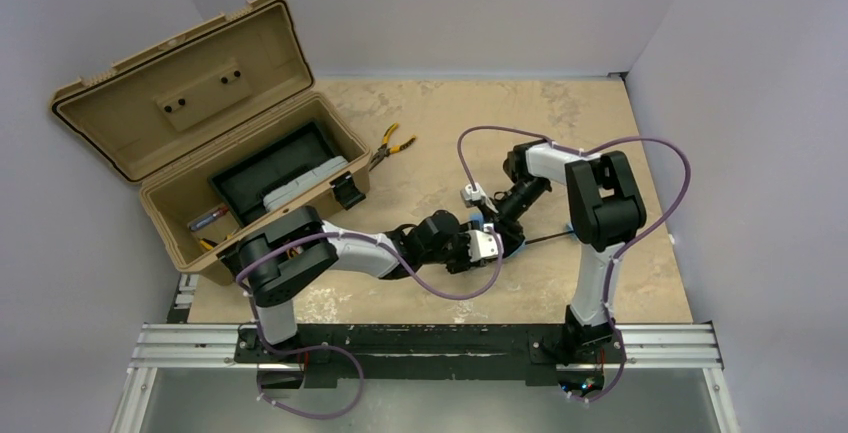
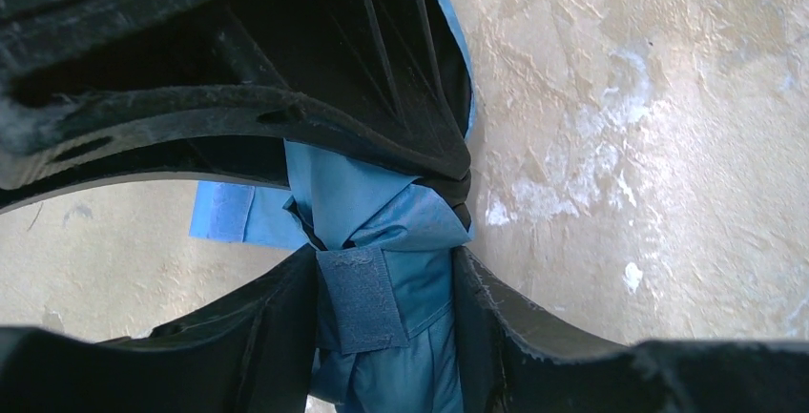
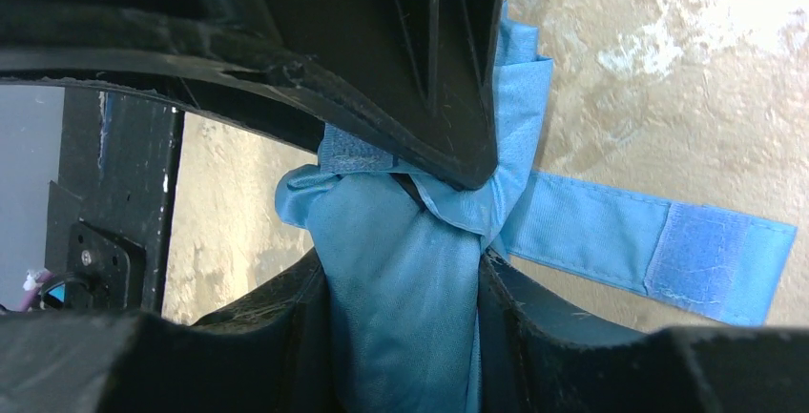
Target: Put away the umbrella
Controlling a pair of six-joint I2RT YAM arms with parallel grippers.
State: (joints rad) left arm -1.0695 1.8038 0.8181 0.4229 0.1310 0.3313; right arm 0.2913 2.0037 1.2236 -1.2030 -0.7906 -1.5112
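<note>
The umbrella (image 1: 519, 237) is a folded sky-blue fabric bundle at the middle of the table, mostly hidden under both grippers. Its thin black shaft (image 1: 548, 241) runs off to the right. My left gripper (image 1: 484, 250) comes in from the left and my right gripper (image 1: 503, 221) from behind. In the left wrist view my left gripper (image 2: 386, 275) has both fingers pressed on the umbrella (image 2: 405, 232), over a velcro patch (image 2: 361, 299). In the right wrist view my right gripper (image 3: 401, 284) squeezes the umbrella (image 3: 382, 241). The closing strap (image 3: 658, 251) lies loose on the table.
An open tan toolbox (image 1: 170, 193) stands at the back left, its lid tipped back and a black tray (image 1: 275, 168) inside. Yellow-handled pliers (image 1: 390, 143) lie just right of it. White walls close in the table on the left, back and right.
</note>
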